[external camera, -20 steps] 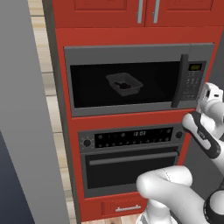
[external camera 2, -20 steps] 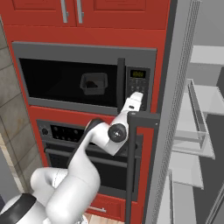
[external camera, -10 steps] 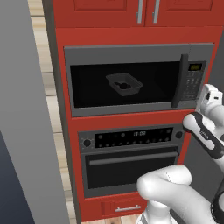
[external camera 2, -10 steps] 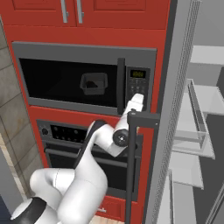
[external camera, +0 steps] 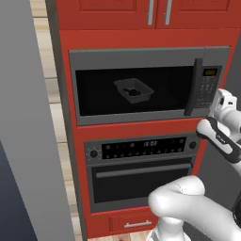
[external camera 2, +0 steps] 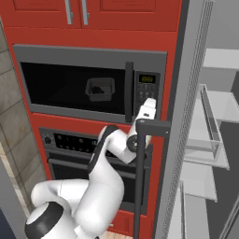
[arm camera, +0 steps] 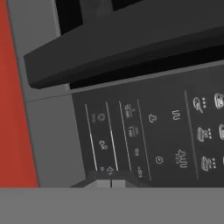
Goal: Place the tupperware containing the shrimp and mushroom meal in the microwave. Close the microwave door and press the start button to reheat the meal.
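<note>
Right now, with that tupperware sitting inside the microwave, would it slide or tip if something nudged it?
Probably slide rather than tip: the tupperware looks low and wide with a flared rim. It seems light, thin clear plastic holding only a small shrimp and mushroom meal, so a gentle nudge would likely shift it. Behind the closed microwave door, nothing can reach it anyway.

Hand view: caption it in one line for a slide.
Shut gripper close up against the microwave keypad panel, with the door's black bar handle running across above.
</note>
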